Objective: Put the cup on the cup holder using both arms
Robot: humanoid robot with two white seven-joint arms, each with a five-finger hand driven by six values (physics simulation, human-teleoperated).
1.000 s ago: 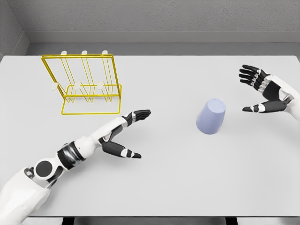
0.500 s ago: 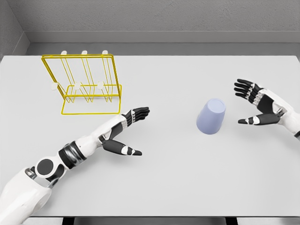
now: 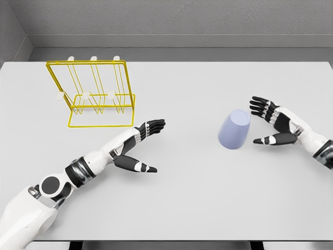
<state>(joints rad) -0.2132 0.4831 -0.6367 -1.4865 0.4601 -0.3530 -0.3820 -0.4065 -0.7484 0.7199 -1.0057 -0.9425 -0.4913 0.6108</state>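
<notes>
L arm enters at lower-left corner, well to the near-left of the cup [image 3: 234,129], white segments w/ a dark elbow joint, reaching diagonally up over the table [image 3: 208,198]. Left hand [image 3: 136,150] sits left of the cup and well apart from it, slightly nearer the robot; palm side-on, fingers straight and spread toward the cup, thumb dropped low. Holds nothing.

Cup: pale lavender-blue, standing mouth-down on the table, flat base up, tilted look from the cam angle. Right of table centre. Nothing touching it.

Right hand [image 3: 274,125] just to the right of the cup, approx level w/ it, arm coming in from the right edge. Fingers fanned wide on the far side, thumb stretched out on the near side pointing at the cup, palm facing the cup. Small gap visible betw. thumb tip and cup wall, no contact. Empty.

Cup holder [image 3: 93,94]: yellow wire rack, far-left of the cup, well apart, beyond the left hand. Upright frame on a rectangular wire base, white-tipped pegs along it. Carries no cup.

Beyond the cup, table's far edge meets a grey wall [image 3: 171,21].
</notes>
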